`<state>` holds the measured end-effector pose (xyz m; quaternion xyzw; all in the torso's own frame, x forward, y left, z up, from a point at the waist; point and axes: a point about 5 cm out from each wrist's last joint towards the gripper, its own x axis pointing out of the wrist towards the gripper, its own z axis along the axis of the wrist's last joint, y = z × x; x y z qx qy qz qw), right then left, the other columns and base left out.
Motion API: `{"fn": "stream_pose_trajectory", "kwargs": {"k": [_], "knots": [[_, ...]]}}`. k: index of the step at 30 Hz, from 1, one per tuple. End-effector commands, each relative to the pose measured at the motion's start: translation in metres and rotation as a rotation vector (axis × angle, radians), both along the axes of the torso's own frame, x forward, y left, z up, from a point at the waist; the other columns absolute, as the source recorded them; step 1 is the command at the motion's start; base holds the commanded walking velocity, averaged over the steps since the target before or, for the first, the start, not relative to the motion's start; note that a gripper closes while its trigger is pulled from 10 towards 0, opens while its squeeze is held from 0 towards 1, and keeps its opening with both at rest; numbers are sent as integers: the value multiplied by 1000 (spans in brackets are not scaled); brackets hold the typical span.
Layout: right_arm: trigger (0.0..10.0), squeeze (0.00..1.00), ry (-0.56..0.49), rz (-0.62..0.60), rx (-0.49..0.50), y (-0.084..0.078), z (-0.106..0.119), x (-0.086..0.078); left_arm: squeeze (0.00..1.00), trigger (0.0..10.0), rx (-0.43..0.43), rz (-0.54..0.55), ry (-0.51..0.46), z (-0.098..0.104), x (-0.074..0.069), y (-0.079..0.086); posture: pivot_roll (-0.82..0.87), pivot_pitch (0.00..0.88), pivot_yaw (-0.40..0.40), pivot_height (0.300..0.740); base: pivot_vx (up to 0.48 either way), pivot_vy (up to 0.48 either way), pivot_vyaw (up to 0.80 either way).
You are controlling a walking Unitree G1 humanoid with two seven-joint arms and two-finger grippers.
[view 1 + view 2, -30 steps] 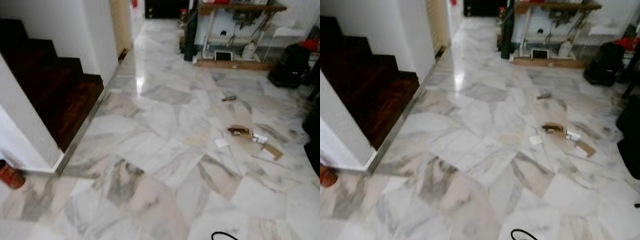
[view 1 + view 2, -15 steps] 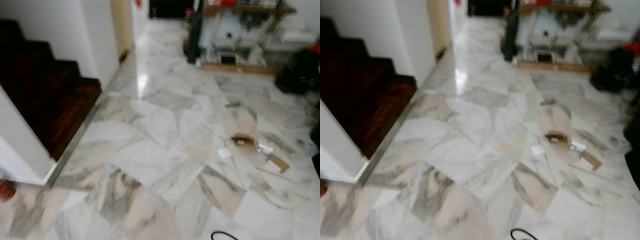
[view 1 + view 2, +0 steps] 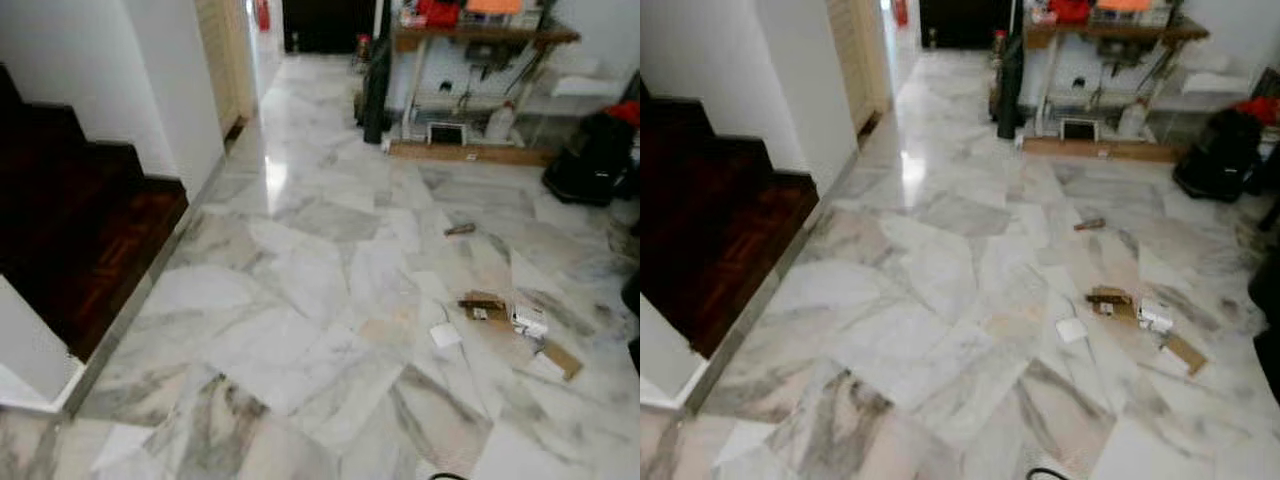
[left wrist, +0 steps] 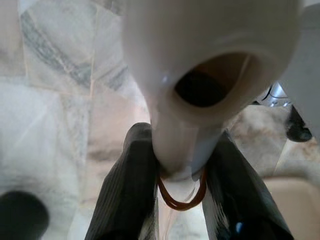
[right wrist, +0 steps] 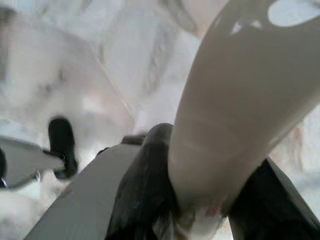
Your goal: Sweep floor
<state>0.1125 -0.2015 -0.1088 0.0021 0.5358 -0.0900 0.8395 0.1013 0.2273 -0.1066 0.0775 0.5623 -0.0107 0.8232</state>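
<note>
While we walk across the marble floor (image 3: pixel 300 300), we hold one cream plastic handle in each gripper. Our left gripper (image 4: pixel 182 187) has its two black fingers clamped on a smooth cream handle (image 4: pixel 200 75) with a hollow round end and an orange rubber band (image 4: pixel 181 199) near the grip. Our right gripper (image 5: pixel 200 200) is squeezed tight on another smooth, curved cream handle (image 5: pixel 240 110). We think these belong to a broom and a dustpan, held low at our sides so they are ready, but we cannot tell which is which.

Shiny white and grey tiles cover the floor, and it looks hard and slippery. At about two o'clock, near us, lies the mess we must sweep: a brown cardboard scrap (image 3: pixel 484 304), a white paper square (image 3: pixel 445 335), a small white box (image 3: pixel 529 321) and a flat brown piece (image 3: pixel 562 358). A little brown stick (image 3: pixel 460 229) lies farther off at one o'clock. Dark wooden stairs (image 3: pixel 90 240) sit at ten o'clock. A wooden shelf (image 3: pixel 480 60) stands far off at one o'clock.
</note>
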Motion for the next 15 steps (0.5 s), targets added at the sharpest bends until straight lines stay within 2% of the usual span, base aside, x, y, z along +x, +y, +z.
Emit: {"fn": "stream_pose_trajectory", "kwargs": {"k": [1,13,15], "knots": [[10000,0,-205,107,137,21,21,63,0,10000,-163,141,-304,26,76,-16,70,35,-8,740,375,0,0],[10000,0,-220,104,143,24,23,65,0,10000,-146,139,-289,25,71,-12,60,34,0,740,374,0,0],[10000,0,-222,103,144,24,23,66,0,10000,-143,138,-287,24,71,-13,62,30,-1,740,0,0,0]]}}
